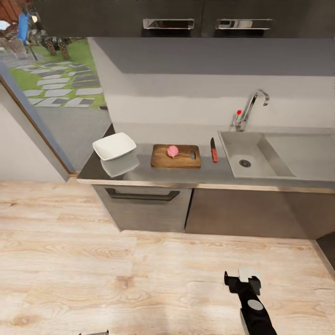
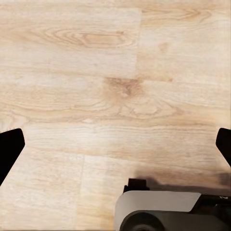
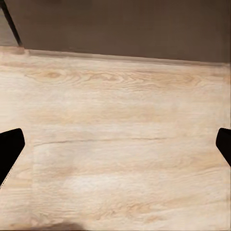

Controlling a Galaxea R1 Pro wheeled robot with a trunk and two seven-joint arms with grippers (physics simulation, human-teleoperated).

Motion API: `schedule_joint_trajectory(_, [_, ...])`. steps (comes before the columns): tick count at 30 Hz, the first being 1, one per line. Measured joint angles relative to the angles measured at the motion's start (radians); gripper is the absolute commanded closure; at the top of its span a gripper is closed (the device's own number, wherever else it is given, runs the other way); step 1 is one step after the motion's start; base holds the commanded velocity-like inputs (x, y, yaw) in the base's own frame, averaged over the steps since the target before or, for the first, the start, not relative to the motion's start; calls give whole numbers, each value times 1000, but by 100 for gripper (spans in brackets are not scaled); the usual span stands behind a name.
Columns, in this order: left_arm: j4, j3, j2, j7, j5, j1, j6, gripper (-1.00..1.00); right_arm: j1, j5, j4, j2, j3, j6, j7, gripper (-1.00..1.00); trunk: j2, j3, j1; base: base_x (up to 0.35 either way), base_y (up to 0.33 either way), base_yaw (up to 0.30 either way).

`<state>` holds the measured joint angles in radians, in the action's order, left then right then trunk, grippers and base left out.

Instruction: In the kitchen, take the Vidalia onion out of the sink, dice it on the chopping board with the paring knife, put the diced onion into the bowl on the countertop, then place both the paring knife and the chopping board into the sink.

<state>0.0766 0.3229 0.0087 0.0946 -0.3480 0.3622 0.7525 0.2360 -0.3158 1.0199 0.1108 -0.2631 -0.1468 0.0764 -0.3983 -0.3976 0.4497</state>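
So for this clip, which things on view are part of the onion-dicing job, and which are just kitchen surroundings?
Part of the job:
- Vidalia onion, resting on the chopping board
- paring knife, on the countertop between board and sink
- bowl, left of the board

Just surroundings:
- tap with red knob
- upper cabinets
- drawer handle
- wood floor

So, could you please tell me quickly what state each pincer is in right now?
Left pincer: open, holding nothing, over the wood floor.
Right pincer: open, holding nothing, over the floor.
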Motion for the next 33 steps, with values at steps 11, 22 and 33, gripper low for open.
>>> schedule_joint_trajectory(11, [0,0,-2,0,0,0,-12,-100,51,-7,410,41,134,-412,33,-100,0,0,0,-24,0,0])
schedule_joint_trajectory(22, [-1,0,-2,1,1,0,-24,-100,202,-12,470,63,212,-580,159,-100,0,0,0,0,0,0])
schedule_joint_trajectory(33, [0,0,-2,1,0,0,-24,-100,365,-16,471,63,227,-717,160,-100,0,0,0,0,0,0])
